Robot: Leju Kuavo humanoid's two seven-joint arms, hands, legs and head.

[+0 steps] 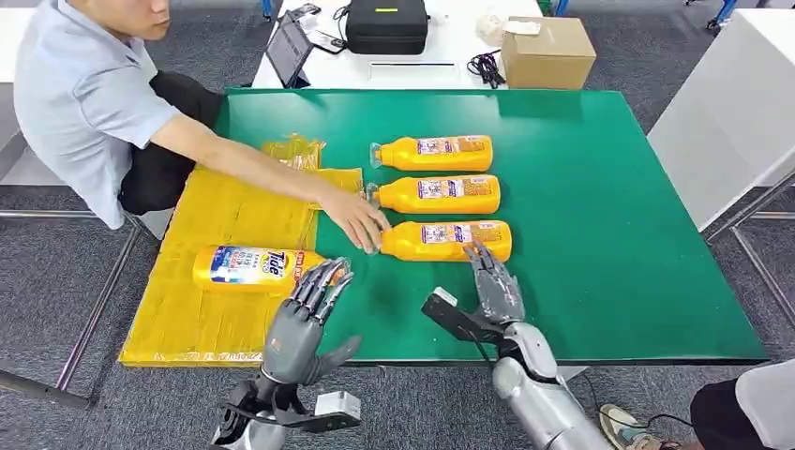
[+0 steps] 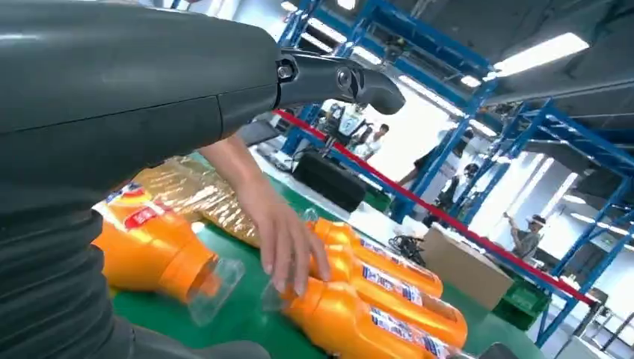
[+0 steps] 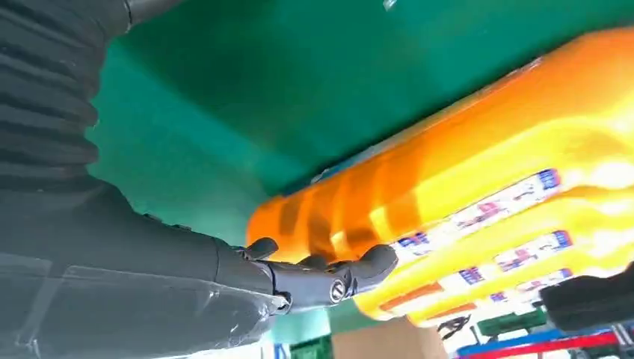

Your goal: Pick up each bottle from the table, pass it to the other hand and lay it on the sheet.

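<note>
Green table [image 1: 600, 234] under workshop lights. One bottle [image 1: 251, 268] already lying on yellow sheet [image 1: 202, 319]; three in a row [image 1: 441, 195] beside the sheet, waiting. Right hand [image 1: 494, 286] spread, reaching nearest bottle [image 1: 448, 241]; left hand [image 1: 305, 319] spread, holding nothing.

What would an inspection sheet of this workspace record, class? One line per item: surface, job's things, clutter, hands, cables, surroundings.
Surface: green table, yellow sheet at its left.
Job's things: three orange bottles lying on the table; one bottle on the sheet.
Clutter: nothing seen on the green.
Hands: left hand open; right hand reaching the nearest bottle.
Cables: black cable by the cardboard box.
Surroundings: person's hand at the nearest bottle's cap.
</note>
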